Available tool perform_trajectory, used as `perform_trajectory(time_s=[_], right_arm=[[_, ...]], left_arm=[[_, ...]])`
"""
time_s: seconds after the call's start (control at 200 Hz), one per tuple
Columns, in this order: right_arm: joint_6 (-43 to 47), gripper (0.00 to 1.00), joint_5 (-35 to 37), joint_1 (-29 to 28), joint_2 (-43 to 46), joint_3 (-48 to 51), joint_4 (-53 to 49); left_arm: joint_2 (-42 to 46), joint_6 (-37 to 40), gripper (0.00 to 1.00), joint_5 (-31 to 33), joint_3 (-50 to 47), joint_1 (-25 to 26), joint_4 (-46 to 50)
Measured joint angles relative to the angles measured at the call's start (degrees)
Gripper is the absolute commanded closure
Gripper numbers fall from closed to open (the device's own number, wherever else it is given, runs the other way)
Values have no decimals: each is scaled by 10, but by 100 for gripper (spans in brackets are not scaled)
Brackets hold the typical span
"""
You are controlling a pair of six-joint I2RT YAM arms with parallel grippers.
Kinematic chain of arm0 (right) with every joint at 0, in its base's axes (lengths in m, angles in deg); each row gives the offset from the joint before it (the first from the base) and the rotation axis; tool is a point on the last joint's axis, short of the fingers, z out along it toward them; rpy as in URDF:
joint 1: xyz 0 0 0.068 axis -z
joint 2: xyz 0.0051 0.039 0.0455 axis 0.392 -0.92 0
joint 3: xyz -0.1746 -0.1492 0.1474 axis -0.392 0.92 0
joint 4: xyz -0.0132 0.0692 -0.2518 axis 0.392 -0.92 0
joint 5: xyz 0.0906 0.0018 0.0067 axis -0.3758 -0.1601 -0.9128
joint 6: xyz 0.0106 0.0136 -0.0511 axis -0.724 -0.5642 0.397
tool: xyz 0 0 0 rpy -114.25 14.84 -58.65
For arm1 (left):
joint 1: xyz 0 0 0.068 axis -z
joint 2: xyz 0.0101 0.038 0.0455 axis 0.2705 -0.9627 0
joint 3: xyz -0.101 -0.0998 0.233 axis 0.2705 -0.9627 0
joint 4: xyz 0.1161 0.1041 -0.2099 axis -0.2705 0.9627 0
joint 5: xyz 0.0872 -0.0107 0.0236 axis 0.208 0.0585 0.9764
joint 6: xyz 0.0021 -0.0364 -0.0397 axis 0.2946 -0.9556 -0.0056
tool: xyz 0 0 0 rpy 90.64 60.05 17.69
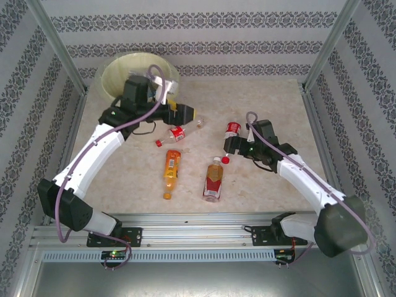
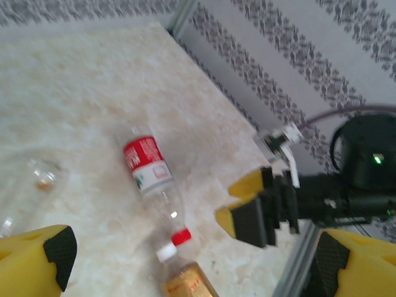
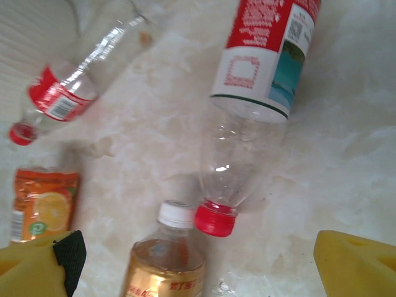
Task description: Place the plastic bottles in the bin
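Four bottles [image 1: 177,133] lie on the bench [image 1: 272,105], and one is already in the bin [image 1: 114,77] at the far left corner. The left tool [image 1: 184,115] and right tool [image 1: 234,147] are wide open, holding nothing. The right tool hangs over a clear bottle [image 3: 247,124]. A white-capped bottle [image 3: 167,260] sits just beside its cap, so a grab may bump it, or the round bottle may roll away.
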State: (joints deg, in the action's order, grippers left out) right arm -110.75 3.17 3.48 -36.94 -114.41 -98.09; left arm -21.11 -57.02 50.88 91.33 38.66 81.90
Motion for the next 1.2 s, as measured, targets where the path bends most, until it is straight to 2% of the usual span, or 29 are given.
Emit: perform_trajectory(time_s=[0.115,0.545,0.874,1.199], right_arm=[[-3,4,6,0,-49,-17,11],[-24,9,37,6,-195,-64,54],[-34,12,42,19,-252,-85,77],[-35,21,39,19,-276,-94,89]], left_arm=[[5,-14,0,-2,-38,16,-26],[23,-26,0,-3,-39,28,-60],[23,-26,0,-2,-40,37,-68],[23,-26,0,-1,-40,37,-68]])
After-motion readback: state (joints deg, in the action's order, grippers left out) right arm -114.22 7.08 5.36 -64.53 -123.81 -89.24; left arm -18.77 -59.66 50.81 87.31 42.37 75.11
